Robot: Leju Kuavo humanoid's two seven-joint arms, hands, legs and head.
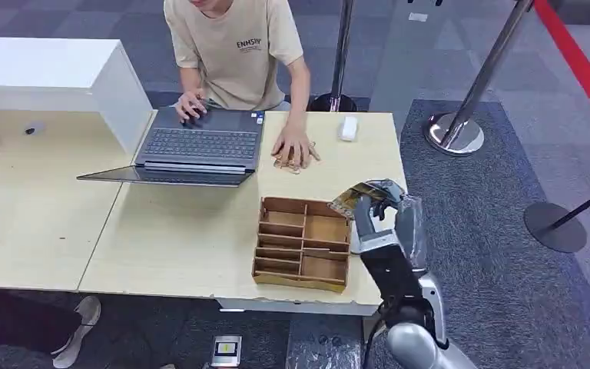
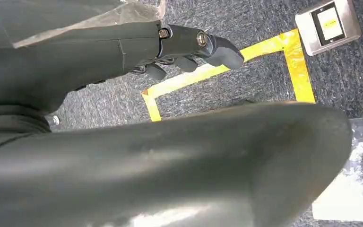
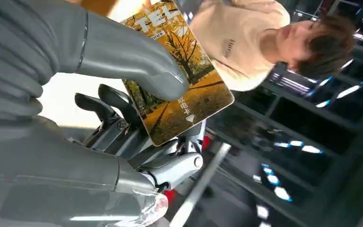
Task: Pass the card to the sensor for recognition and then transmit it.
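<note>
Right hand (image 1: 380,215) pinching card (image 1: 357,197) above table's right edge (image 1: 399,184), beside wooden organizer (image 1: 303,243)

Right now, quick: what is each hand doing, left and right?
Left hand: holds nothing, fingers curled in, hanging above the floor.
Right hand: holds the card, pinched between thumb and fingers.
</note>
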